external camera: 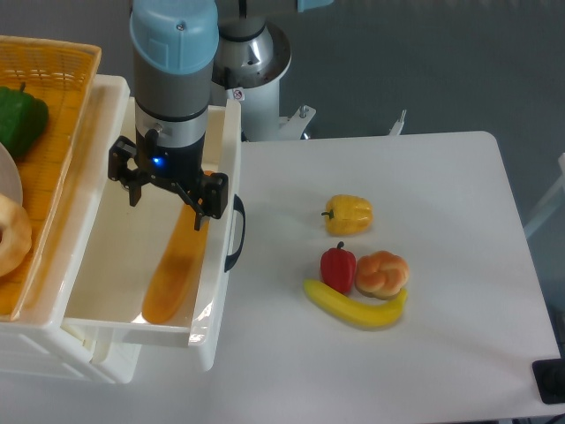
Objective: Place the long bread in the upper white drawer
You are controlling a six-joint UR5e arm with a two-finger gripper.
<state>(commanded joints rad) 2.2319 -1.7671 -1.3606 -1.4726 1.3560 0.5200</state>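
Observation:
The long bread [169, 278], a slim golden-orange baguette, lies lengthwise inside the upper white drawer [212, 305], close to its right wall. The drawer is pulled open and its dark curved handle [236, 234] faces right. My gripper [168, 199] hangs over the far part of the drawer, just above the bread's far end. Its black fingers [202, 205] are spread wide, much wider than the bread, and hold nothing. The bread's far tip is partly hidden behind the right finger.
An orange wicker basket [53, 75] at the left holds a green pepper [22, 119] and a pale bun [9, 238]. To the right on the table lie a yellow pepper [349, 215], a red pepper [338, 268], a round bun [382, 274] and a banana [357, 309].

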